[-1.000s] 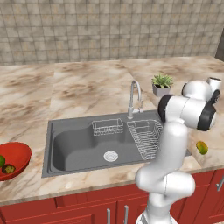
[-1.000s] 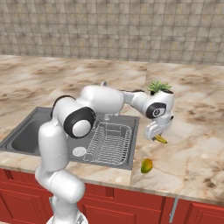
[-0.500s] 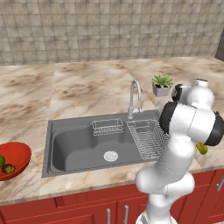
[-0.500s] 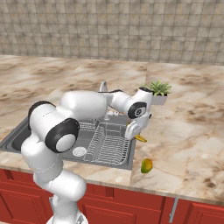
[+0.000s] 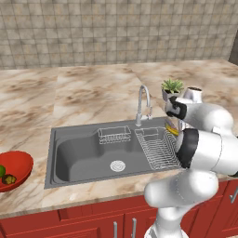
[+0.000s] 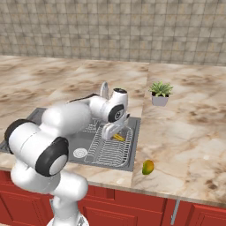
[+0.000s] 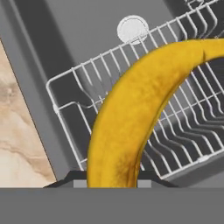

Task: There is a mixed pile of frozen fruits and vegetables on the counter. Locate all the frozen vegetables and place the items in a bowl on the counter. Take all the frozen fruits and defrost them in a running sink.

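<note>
Since the earlier frame the arm has swung left, carrying the gripper (image 6: 115, 132) from beside the plant pot (image 6: 160, 99) to a position over the wire rack (image 6: 110, 150) at the right end of the sink (image 5: 79, 158). The gripper is clamped on the banana (image 7: 140, 100), held above the rack. The oval fruit (image 6: 148, 167) lies on the counter (image 6: 190, 132), near its front edge, right of the sink. The red bowl (image 5: 21, 168) sits far left, holding the two green vegetables (image 5: 5, 175).
</note>
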